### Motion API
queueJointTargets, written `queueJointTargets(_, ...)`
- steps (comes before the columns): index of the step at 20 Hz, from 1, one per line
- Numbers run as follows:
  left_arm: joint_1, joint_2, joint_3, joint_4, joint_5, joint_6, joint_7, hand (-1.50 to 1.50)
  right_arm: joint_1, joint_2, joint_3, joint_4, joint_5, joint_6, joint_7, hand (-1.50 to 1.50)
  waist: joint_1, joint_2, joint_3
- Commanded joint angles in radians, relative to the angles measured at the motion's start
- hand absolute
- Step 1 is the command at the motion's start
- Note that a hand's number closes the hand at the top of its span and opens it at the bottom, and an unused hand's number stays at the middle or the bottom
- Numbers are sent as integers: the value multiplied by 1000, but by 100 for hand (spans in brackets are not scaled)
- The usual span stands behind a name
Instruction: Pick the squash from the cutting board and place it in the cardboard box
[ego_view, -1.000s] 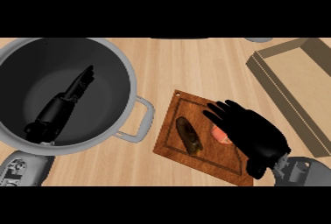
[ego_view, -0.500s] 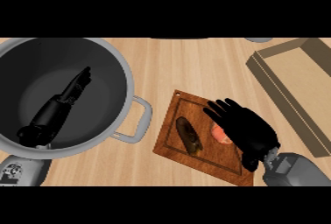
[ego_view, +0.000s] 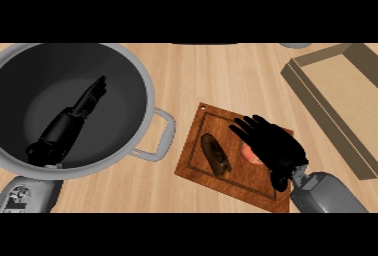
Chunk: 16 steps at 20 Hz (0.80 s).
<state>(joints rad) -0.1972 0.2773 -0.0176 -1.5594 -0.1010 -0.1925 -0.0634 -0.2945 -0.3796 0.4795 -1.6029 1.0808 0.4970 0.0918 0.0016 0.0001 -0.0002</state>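
Note:
A wooden cutting board (ego_view: 193, 165) lies at centre right. On it rests a dark olive-brown oblong vegetable (ego_view: 215, 154). Beside that is an orange-pink rounded thing (ego_view: 251, 154), mostly hidden under my right hand (ego_view: 272, 147). That hand is spread over it with fairly straight fingers; whether it touches is unclear. The cardboard box (ego_view: 325, 95) stands open at the right edge, beyond the board. My left hand (ego_view: 90, 97) hangs open over the pot, fingers pointing away.
A large grey pot (ego_view: 140, 85) with a side handle (ego_view: 164, 134) fills the left half, its handle close to the board's left edge. Bare wooden counter (ego_view: 221, 75) lies between pot, board and box. A grey rim (ego_view: 295, 45) shows at the top.
My right forearm has swung a little leftward while the hand stays over the orange-pink thing. The left arm has shifted only slightly over the pot.

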Motion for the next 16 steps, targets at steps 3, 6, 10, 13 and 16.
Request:
queueJointTargets(3, 21, -18, 15, -26, -17, -29, 7, 0, 11, 41, -38, 18, 85, 19, 0, -150, 0, -1, 0)
queueJointTargets(6, -43, -30, 23, -18, -32, -18, 58, 0, 13, 32, -72, 87, 105, -39, -64, -150, -2, 0, 0)
queueJointTargets(10, 30, -70, -12, -54, -66, -2, 37, 0, 29, 47, -91, 140, 114, -53, -109, -150, -1, -1, 0)
queueJointTargets(13, -36, -39, 53, 70, -44, -36, -54, 0, -60, 62, -96, 250, 142, -93, -198, 150, 0, 1, 0)
queueJointTargets(16, -23, -51, 24, 15, -40, -48, 8, 0, -40, 26, -74, 276, 152, -205, -312, 150, 1, 0, 0)
